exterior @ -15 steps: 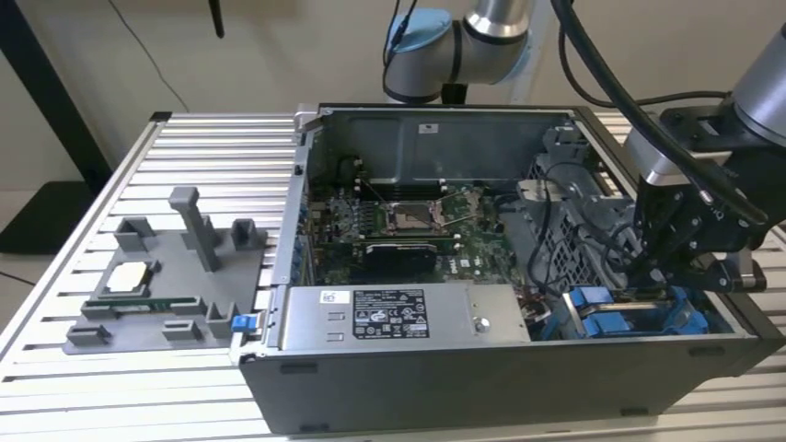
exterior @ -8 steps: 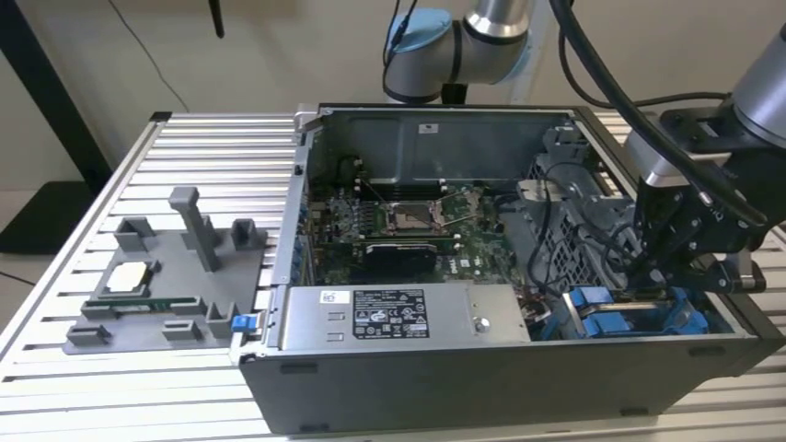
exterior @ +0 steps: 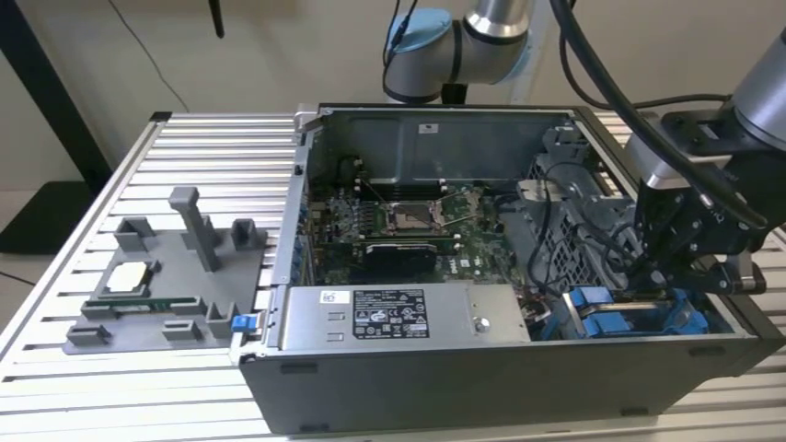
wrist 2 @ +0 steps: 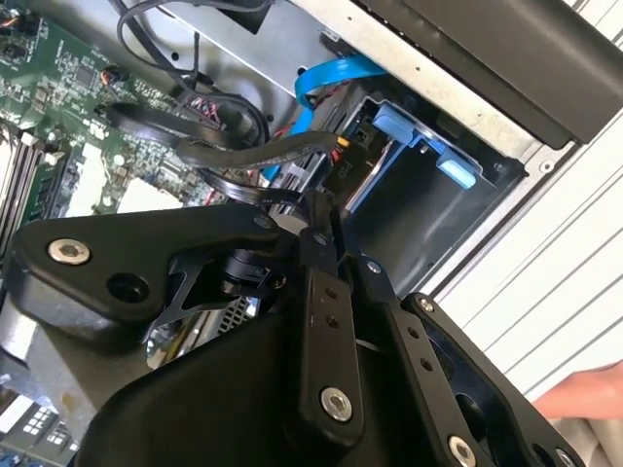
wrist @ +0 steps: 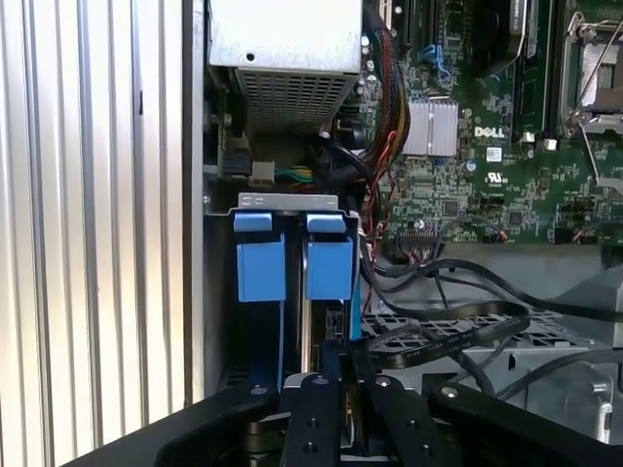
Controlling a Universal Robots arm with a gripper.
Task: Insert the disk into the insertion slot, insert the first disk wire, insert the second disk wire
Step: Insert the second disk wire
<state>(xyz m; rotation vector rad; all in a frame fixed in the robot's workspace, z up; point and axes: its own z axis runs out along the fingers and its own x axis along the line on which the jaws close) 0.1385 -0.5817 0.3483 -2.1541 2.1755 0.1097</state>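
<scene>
Jaws pinched on a black wire (wrist 2: 248, 156) — just above the disk (wrist: 329, 268), seated in the insertion slot (wrist: 288, 201)

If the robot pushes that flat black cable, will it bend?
Probably. The flat black cable already curves in loose loops above the perforated grey cage, so it looks floppy. It seems thin and light, and would likely spring back somewhat.
</scene>
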